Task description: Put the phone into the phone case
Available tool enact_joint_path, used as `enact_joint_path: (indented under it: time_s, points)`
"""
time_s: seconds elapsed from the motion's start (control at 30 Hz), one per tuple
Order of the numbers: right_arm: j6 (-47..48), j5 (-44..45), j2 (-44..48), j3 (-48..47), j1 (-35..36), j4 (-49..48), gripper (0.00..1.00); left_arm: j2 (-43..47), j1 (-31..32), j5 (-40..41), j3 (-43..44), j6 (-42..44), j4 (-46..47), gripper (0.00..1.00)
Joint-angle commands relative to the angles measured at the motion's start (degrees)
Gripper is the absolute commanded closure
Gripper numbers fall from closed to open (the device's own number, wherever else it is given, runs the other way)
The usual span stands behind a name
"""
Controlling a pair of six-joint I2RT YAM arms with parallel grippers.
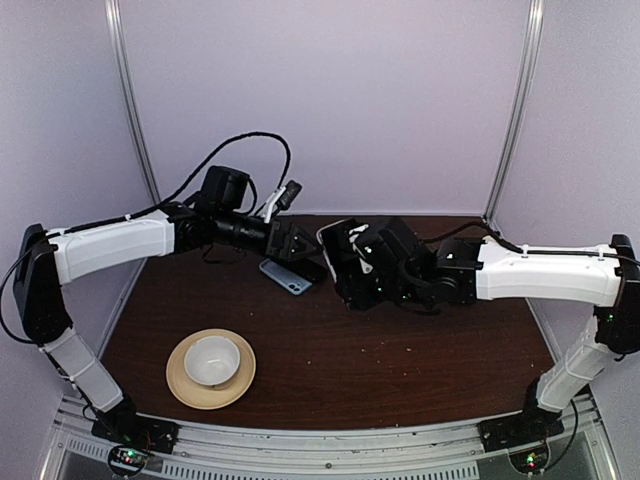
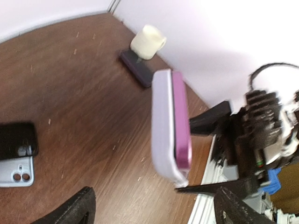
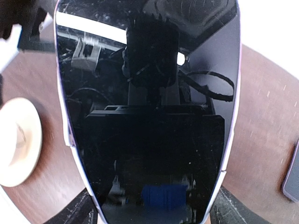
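My right gripper (image 1: pixel 342 262) is shut on a phone with a glossy dark screen (image 3: pixel 149 116), a pale lilac back and a light rim (image 2: pixel 163 126). It holds this phone upright above the table, one finger on each long edge. My left gripper (image 1: pixel 298 243) is open, and its fingers (image 2: pixel 77 207) are still short of that phone. The phone case (image 2: pixel 16 173), light blue with two camera holes, lies flat on the table (image 1: pixel 283 274). The phone (image 2: pixel 17 139), a black slab, lies over one end of the case.
A white cup (image 1: pixel 212 358) sits on a tan saucer (image 1: pixel 180 388) at the front left. Near the right wall a dark purplish phone (image 2: pixel 140 74) lies flat with a cream roll (image 2: pixel 147 41) on it. The phone's edge also shows in the right wrist view (image 3: pixel 292 179).
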State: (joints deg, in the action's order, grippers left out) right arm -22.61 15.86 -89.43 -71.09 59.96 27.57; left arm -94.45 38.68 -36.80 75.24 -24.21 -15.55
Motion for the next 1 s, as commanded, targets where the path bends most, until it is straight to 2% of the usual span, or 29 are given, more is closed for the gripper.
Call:
enact_joint_path:
  time_s: [0.0,0.1,0.17,0.23,0.37,0.63,0.87,0.9,0.97]
  points:
    - [3.83,8.23,2.05,0.50,1.34,-11.62,0.72,4.87,0.68,-2.47,-2.86,-7.97,17.01,0.11]
    - [4.04,8.41,1.81,-0.26,1.60,-12.29,0.72,5.93,2.29,-1.74,-5.06,-7.54,22.80,0.15]
    - [4.43,8.62,2.07,-0.17,1.77,-13.02,0.73,5.87,3.16,1.16,-4.47,-6.23,20.84,0.21]
    - [4.59,8.79,2.36,0.07,1.90,-13.50,0.73,5.95,3.24,6.23,-3.78,-6.51,18.54,0.31]
    - [4.97,9.21,2.75,0.16,2.09,-13.42,0.73,6.36,3.25,9.67,-4.18,-6.28,20.61,0.42]
    - [5.53,8.86,3.06,-0.07,2.49,-13.47,0.75,3.38,3.23,8.01,-2.70,-6.70,21.24,0.54]
    - [6.00,8.49,3.04,-0.06,2.70,-13.16,0.75,2.96,3.34,5.75,-2.71,-7.02,22.52,0.95]
    - [6.00,8.18,3.03,-0.03,2.75,-13.08,0.75,2.96,3.31,5.35,-2.77,-7.10,22.50,1.00]
    - [5.96,7.60,3.08,0.29,2.71,-13.15,0.74,3.11,3.26,5.06,-3.03,-6.89,22.01,1.00]
